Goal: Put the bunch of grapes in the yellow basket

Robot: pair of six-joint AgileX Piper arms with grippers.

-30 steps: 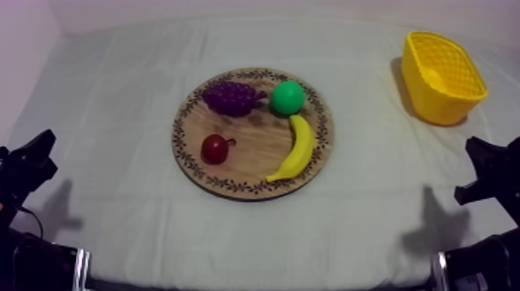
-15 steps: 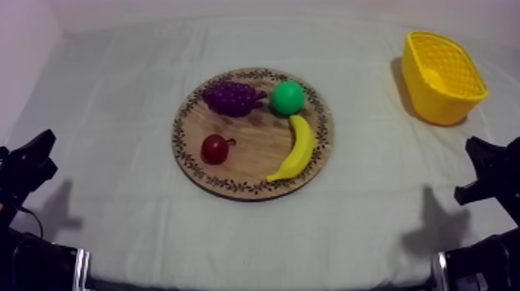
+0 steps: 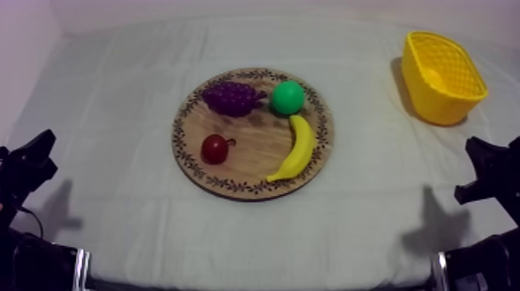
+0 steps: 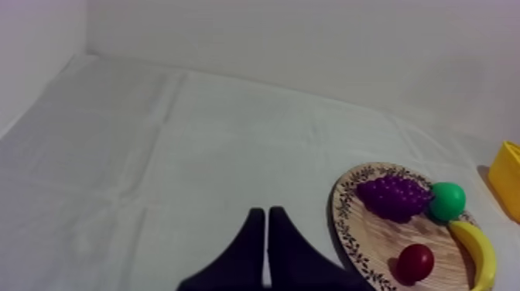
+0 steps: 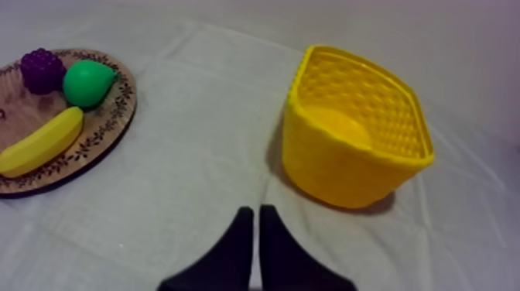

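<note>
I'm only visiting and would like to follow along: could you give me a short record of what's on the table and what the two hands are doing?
board: round wooden board, mid-table, carrying four toy fruits
grapes: bunch of grapes on the board's far side, next to the pear
other fruit: banana and small red fruit, on the board's nearer half
basket: yellow basket, far right, apart from the board
left hand: left hand shut on nothing, low at the left
right hand: right hand shut on nothing, facing the basket
progress: grapes not yet picked up

Left arm point(image 3: 27, 172), right arm point(image 3: 492, 172): matte black, angular; pale band near each base; jaws black, tapered.
</note>
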